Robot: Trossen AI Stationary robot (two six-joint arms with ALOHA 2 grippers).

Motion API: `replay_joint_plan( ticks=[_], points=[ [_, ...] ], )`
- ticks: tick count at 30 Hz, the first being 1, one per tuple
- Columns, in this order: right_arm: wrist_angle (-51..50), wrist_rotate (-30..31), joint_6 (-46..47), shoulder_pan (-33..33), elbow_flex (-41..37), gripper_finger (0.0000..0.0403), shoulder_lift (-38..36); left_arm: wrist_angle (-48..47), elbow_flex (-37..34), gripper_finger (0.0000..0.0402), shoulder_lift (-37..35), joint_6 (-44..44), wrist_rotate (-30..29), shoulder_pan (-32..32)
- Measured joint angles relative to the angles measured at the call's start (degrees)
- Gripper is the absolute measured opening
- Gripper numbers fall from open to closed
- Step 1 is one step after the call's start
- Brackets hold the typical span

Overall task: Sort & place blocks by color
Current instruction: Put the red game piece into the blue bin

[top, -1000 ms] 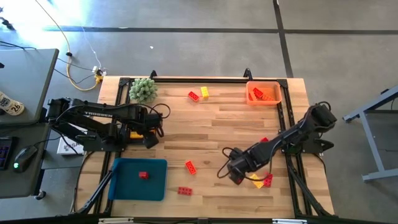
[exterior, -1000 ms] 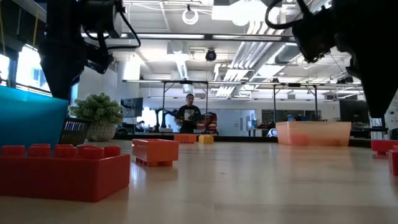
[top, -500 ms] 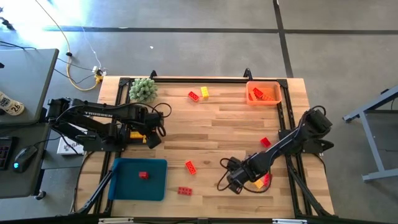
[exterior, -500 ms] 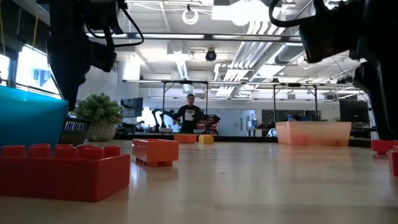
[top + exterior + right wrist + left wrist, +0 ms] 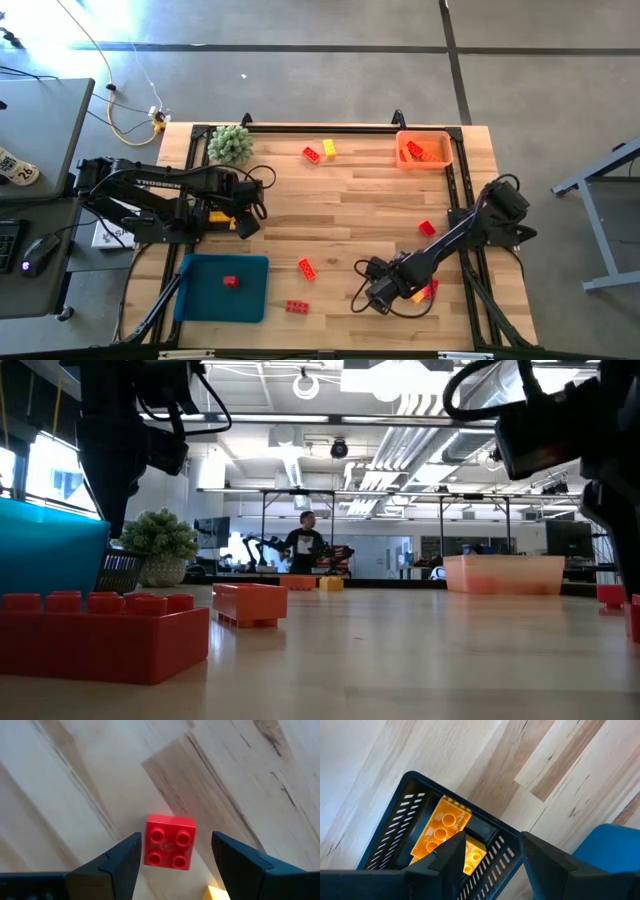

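Now mid-sort on the wooden table (image 5: 360, 210), both arms low.
Behind the blue tray (image 5: 200, 295), left gripper (image 5: 490, 857) spread over a black basket (image 5: 395, 827) holding yellow blocks (image 5: 442, 827); far right of it, right gripper (image 5: 172, 857) spread, straddling a red block (image 5: 169, 842) untouched.

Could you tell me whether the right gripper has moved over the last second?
Yes. In the high view the right gripper has slid toward the table's near edge, farther from the orange tray, and now sits over a red block.
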Motion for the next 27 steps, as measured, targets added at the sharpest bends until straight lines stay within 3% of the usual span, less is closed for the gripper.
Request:
replay_joint_plan(
  ticks=[9,17,27],
  points=[
    [-0.1,-1.7,0.2,0.1,0.2,0.0217,3.0,0.0,0.0,0.0177,0.0,0.1,0.0,0.0],
    [-0.6,-1.8,0.2,0.2,0.2,0.0116,2.9,0.0,0.0,0.0177,0.0,0.2,0.0,0.0],
    [-0.5,0.6,-3.9,-3.3,-0.1,0.0115,-1.2,0.0,0.0,0.0177,0.0,0.2,0.1,0.0]
  ],
)
